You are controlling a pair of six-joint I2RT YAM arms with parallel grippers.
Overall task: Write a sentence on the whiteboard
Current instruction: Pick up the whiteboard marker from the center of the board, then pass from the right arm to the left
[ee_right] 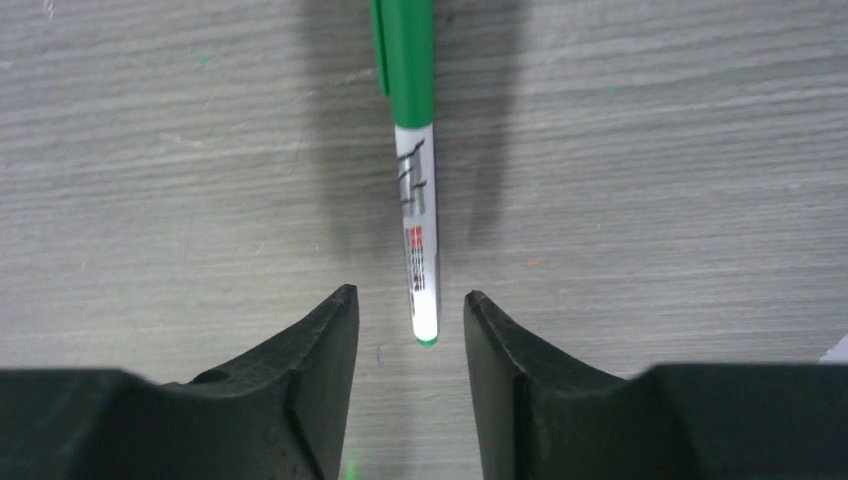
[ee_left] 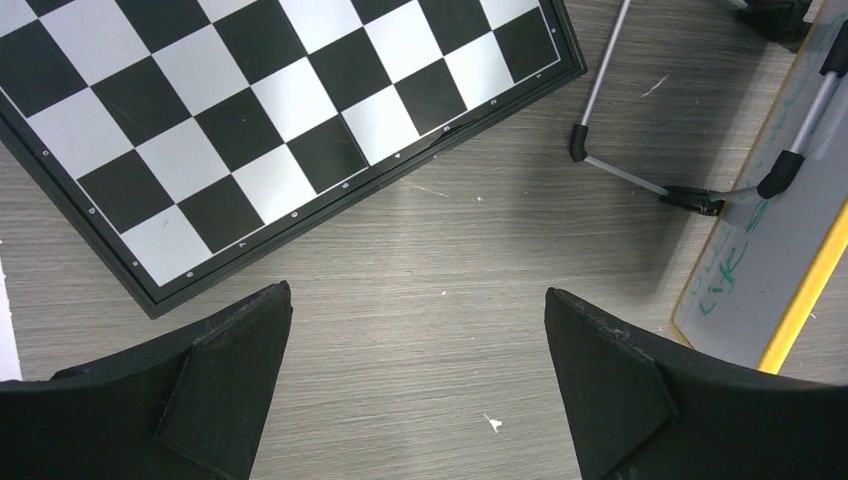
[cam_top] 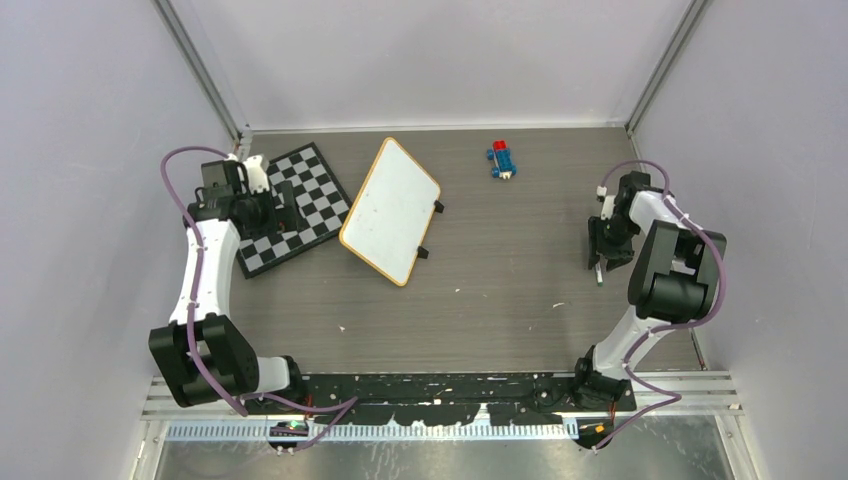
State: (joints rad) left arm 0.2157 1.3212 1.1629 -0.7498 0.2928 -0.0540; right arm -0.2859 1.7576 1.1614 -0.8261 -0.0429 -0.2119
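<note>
Gray wood-grain table [cam_top: 500,300], walled on three sides. Black-and-white checkerboard [cam_top: 310,195] at far left, tilted. Just beside it on the right, the whiteboard [cam_top: 392,208] is propped up on a wire stand and angled, tan frame, two black clips on its right edge. From above it reads blank. In the left wrist view its edge [ee_left: 750,250] shows faint green writing [ee_left: 728,270], too smeared to read.

Left arm reaches over the checkerboard. Left gripper [ee_left: 418,300] has its fingers spread wide with nothing between them, only bare table below, and the checkerboard corner is ahead.

Right arm is at the far right, well apart from the whiteboard. Right gripper [ee_right: 408,293] points down, fingers narrowly parted around the tail end of a green marker [ee_right: 415,190] that is capped. There is a sliver of gap on each side, so it is not clamped.

Small red-and-blue block toy [cam_top: 503,160] sits near the back wall.
</note>
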